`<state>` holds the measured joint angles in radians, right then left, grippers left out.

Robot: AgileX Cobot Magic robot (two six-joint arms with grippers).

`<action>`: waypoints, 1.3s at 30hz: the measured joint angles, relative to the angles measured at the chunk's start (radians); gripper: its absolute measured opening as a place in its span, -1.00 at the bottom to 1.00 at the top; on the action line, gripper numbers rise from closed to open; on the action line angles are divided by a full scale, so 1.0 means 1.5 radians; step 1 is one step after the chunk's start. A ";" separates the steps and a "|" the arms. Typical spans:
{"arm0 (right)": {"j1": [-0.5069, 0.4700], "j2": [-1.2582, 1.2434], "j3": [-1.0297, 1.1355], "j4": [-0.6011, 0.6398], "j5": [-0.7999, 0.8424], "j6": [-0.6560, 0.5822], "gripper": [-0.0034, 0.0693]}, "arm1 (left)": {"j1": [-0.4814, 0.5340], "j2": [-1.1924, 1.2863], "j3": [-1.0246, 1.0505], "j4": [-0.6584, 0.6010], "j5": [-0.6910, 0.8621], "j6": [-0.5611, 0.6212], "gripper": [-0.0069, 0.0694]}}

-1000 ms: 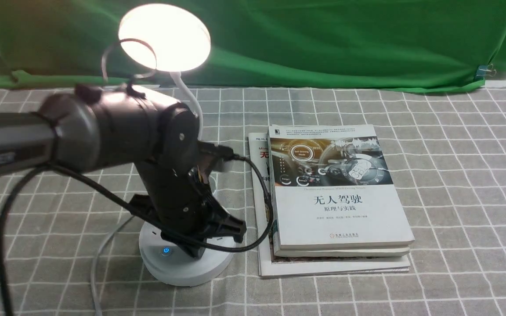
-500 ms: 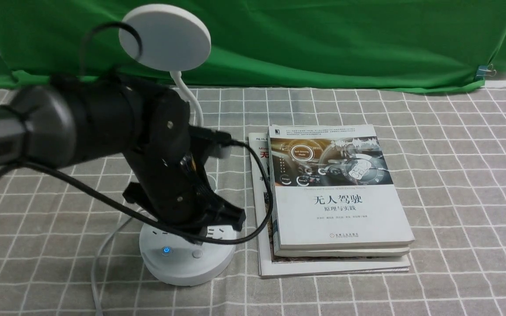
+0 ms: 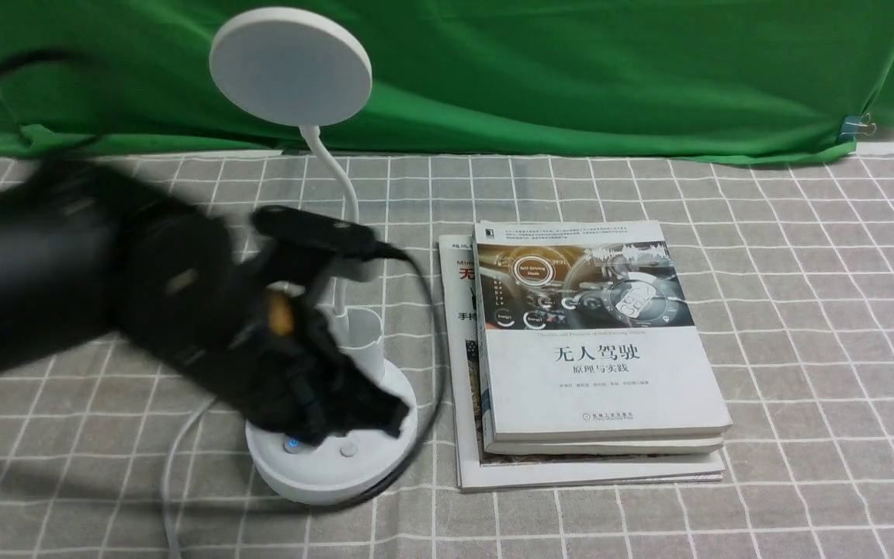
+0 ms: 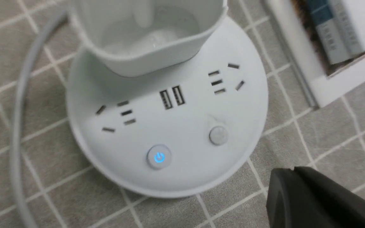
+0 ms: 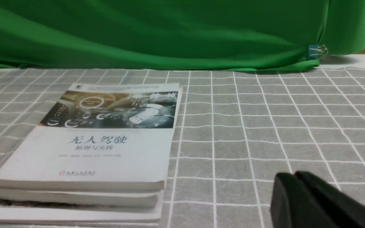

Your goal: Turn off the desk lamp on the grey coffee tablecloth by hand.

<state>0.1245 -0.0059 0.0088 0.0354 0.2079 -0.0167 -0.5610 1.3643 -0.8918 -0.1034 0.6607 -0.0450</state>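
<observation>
Grey gridded tablecloth (image 3: 827,404) bears the unlit desk lamp (image 3: 292,66).

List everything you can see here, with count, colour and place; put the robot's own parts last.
Desk lamp: one, white, on the left of the tablecloth, head unlit.
Buttons: two, one pale, one with a blue-lit symbol, on the lamp's base.
Lamp cable: one, grey-white, on the cloth beside the base.
Books: a stack, count unclear, mostly white covers, right of the lamp.
Tablecloth: one, grey with white grid lines, under lamp and books.
Green cloth: one, green, hanging at the back.
Binder clip: one, blue, on the green cloth's edge, back right.
Left arm: one, black, partly over the lamp base.
End effectors: two, black, each partly visible in its wrist view.
</observation>
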 joint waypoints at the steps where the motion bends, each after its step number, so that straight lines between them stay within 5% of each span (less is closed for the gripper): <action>1: 0.000 0.000 0.000 0.000 0.000 0.000 -0.81 | 0.000 -0.040 0.035 0.000 -0.033 0.000 -0.83; 11: 0.000 0.000 0.000 0.000 0.000 0.000 -0.81 | 0.000 -0.337 0.300 0.003 -0.347 -0.001 -0.83; 18: 0.000 0.000 0.000 0.000 0.000 0.000 -0.81 | 0.000 -0.420 0.358 0.076 -0.363 0.002 -0.82; 35: 0.000 0.000 0.000 0.000 -0.001 0.000 -0.81 | 0.001 -0.451 0.361 0.107 -0.368 0.056 -0.82; 39: 0.000 0.000 0.000 0.000 0.000 0.000 -0.81 | 0.074 -0.551 0.385 0.090 -0.396 0.094 -0.82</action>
<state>0.1245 -0.0059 0.0088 0.0354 0.2077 -0.0167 -0.4497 0.5379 -0.3148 0.0316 0.0663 0.0967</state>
